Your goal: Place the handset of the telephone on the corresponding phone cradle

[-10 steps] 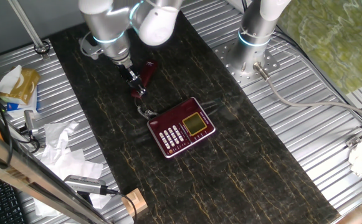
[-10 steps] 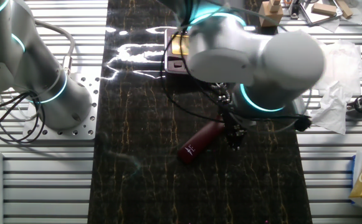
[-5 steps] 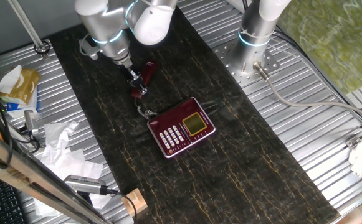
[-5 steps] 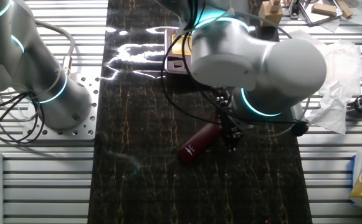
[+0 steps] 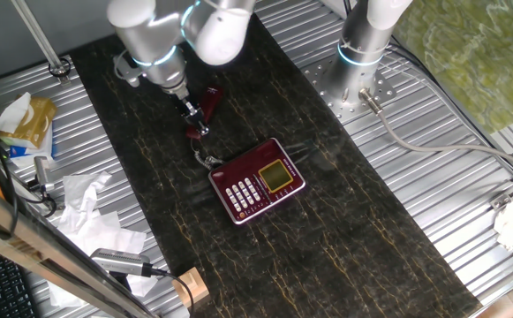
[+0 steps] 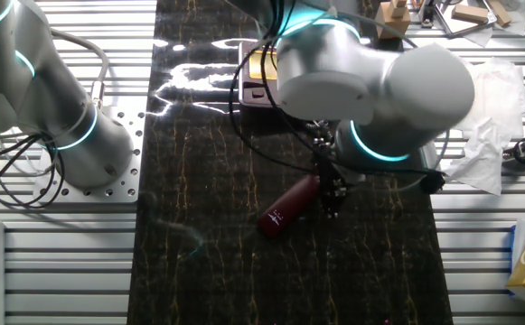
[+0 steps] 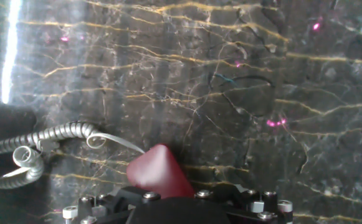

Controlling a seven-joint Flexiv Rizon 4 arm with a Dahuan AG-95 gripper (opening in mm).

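The dark red telephone (image 5: 258,181) lies mid-mat, with white keys and a yellow-green display. Its phone cradle (image 5: 243,161) is the long strip along the upper-left edge and holds nothing. The handset (image 5: 208,102) lies on the mat up and left of the base, joined to it by a curly cord (image 5: 205,159). My gripper (image 5: 194,119) is over the handset's cord end and is wide open. In the hand view the handset's end (image 7: 159,174) sticks out from between the jaws, with the cord (image 7: 43,140) at the left. The fingertips are hidden.
A second arm's base (image 5: 362,44) stands on the slatted metal table at the back right. Crumpled paper (image 5: 88,212) and a wooden block (image 5: 190,287) lie off the mat's left edge. Dark marble mat (image 5: 344,247) lies to the right of the phone.
The arm has shifted only slightly above the handset. The handset and the phone base lie where they were.
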